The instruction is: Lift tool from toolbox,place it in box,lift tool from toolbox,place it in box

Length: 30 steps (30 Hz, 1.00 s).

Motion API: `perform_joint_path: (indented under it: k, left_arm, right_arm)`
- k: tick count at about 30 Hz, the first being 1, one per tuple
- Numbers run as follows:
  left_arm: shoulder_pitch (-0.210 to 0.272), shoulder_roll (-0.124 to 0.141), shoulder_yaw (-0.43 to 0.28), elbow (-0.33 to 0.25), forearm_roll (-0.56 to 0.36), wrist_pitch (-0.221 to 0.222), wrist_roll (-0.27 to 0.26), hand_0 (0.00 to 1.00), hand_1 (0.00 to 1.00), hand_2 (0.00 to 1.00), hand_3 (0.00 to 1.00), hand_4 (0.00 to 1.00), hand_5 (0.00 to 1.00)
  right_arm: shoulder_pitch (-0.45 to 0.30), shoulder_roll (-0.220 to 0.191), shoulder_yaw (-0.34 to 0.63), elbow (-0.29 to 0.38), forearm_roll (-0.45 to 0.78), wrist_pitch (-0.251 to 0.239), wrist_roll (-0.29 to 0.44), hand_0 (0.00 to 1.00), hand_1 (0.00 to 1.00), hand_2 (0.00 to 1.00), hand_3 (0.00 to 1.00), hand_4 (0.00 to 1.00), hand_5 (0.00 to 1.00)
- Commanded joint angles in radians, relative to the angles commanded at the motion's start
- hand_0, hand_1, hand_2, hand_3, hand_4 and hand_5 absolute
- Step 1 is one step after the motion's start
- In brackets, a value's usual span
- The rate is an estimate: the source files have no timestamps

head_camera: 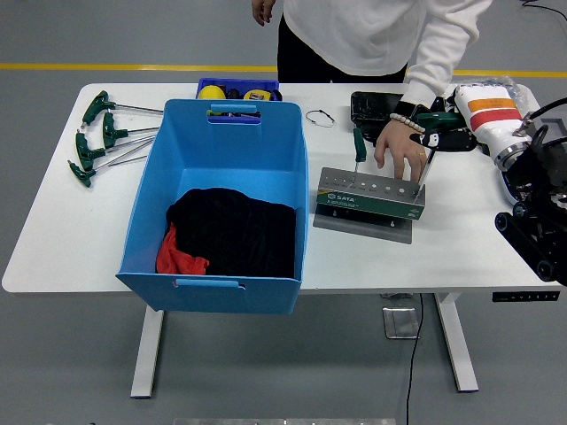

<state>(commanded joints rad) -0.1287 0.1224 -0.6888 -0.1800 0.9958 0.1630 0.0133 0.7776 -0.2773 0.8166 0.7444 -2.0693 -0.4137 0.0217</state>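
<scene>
Right arm [532, 190] — black joints, white shell with orange stripe.

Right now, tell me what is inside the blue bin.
Inside the blue bin lies a black cloth with a red cloth beside it. Anything beneath them is covered.
</scene>
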Motion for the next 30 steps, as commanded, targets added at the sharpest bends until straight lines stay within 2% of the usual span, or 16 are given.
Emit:
perform_joint_path:
  k: [3, 4, 15, 30]
  left_arm:
    - [0.002, 0.0, -0.001, 0.0, 0.0, 0.001, 0.0, 0.746, 0.723, 0.706, 0.673, 0.687, 0.626]
    - [0.002, 0.0, -0.002, 0.0, 0.0, 0.001, 0.0, 0.746, 0.724, 0.706, 0.673, 0.688, 0.627]
    - [0.003, 0.003, -0.006, 0.0, 0.003, 0.0, 0.001, 0.742, 0.724, 0.706, 0.673, 0.688, 0.626]
    - [0.011, 0.006, -0.032, 0.0, 0.021, 0.001, 0.004, 0.743, 0.721, 0.706, 0.672, 0.687, 0.627]
  right_arm:
    - [0.0, -0.007, 0.004, 0.011, -0.001, 0.001, -0.01, 0.002, 0.002, 0.002, 0.002, 0.922, 0.589]
    - [0.0, -0.008, 0.004, 0.013, -0.002, 0.001, -0.011, 0.002, 0.002, 0.002, 0.002, 0.883, 0.573]
    - [0.008, -0.026, 0.021, 0.05, -0.002, -0.032, 0.0, 0.002, 0.002, 0.002, 0.002, 0.866, 0.574]
    - [0.041, -0.081, 0.048, 0.187, -0.04, -0.043, 0.018, 0.002, 0.002, 0.002, 0.002, 0.829, 0.562]
